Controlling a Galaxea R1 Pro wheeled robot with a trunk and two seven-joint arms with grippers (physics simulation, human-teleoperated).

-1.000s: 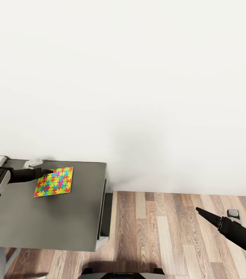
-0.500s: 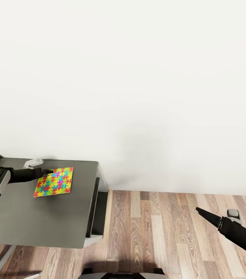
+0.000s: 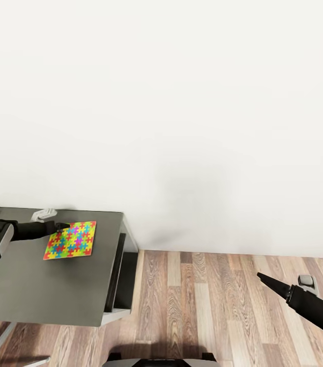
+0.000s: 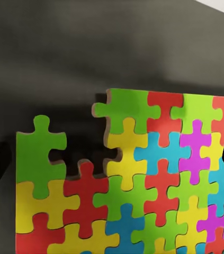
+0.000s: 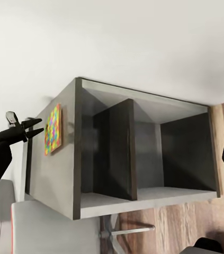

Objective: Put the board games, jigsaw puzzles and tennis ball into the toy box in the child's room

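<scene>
A small flat square jigsaw puzzle (image 3: 70, 239) with a multicoloured mosaic of yellow, red, blue, green and magenta pieces is above the top of a dark grey side cabinet (image 3: 44, 300), which stands against the plain white wall (image 3: 182, 102). The black left gripper (image 3: 64, 225) reaches over this cabinet and its fingertips are at one corner of the puzzle, with the jaws wide apart. In the left wrist view the puzzle (image 4: 143, 185) is seen from very near, and several pieces at its corner are missing, with the dark cabinet top (image 4: 64, 53) behind. The right wrist view shows the cabinet (image 5: 143, 153) from the side, with two open dark compartments, and the puzzle (image 5: 53, 128) at the left gripper (image 5: 27, 129). The black right gripper (image 3: 263, 278) hangs over the brown wooden plank floor (image 3: 207, 306), well apart from the cabinet; its pointed fingers are wide apart, with nothing between them.
</scene>
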